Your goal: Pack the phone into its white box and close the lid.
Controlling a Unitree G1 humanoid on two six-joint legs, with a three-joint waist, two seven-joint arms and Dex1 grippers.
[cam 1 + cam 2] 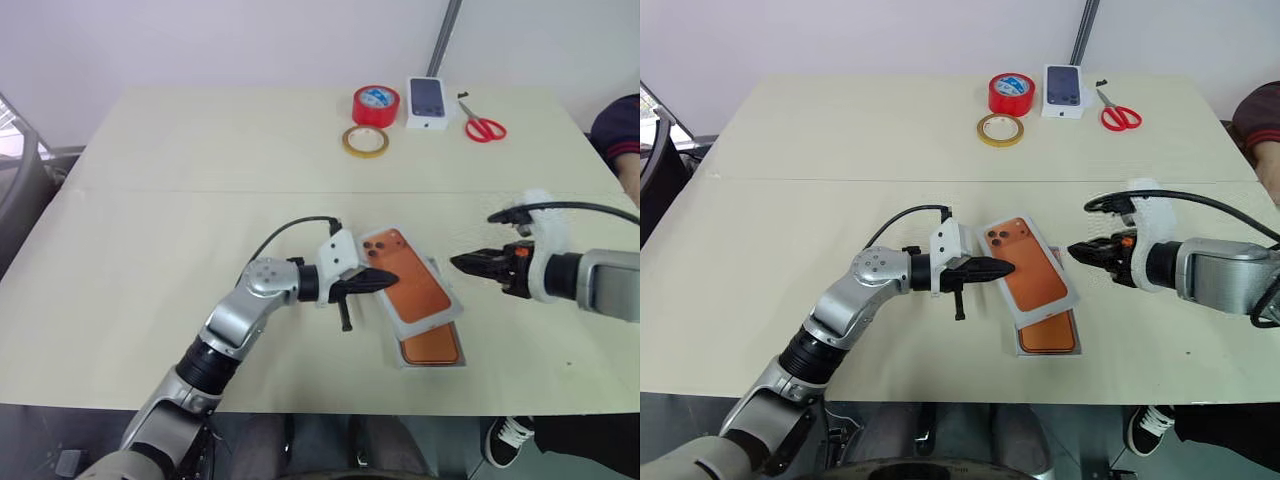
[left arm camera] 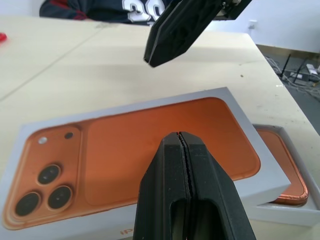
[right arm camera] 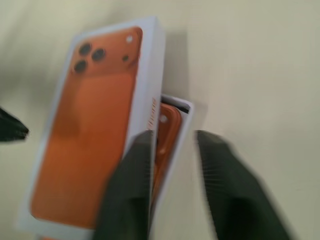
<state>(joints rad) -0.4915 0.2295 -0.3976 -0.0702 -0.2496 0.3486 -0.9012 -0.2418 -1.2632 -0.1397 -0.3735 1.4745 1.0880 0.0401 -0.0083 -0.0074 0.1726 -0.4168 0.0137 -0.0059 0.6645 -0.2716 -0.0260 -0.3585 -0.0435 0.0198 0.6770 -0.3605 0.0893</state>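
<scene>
A: Pale worktop (image 1: 150,250) against a plain wall, with tape rolls, scissors and a small box far back. How far along are we?

B: Most of the way, I judge. Phone (image 1: 433,343) lies in the box (image 1: 405,357), and the lid (image 1: 410,285) rests on top, printed side up, but skewed: its camera end swings off toward the left arm, and the near end of the phone is uncovered.

A: So not closed.

B: No. What's left is squaring the lid over the box and pressing it down.

A: And the grippers?

B: Left gripper (image 1: 382,279) has its fingers pressed together, empty, tip at the lid's edge near the printed lenses; I can't tell if it touches. Right gripper (image 1: 462,263) sits just beside the lid's other long side, holding nothing; its wrist view shows a gap between the fingers, though blurred.
</scene>
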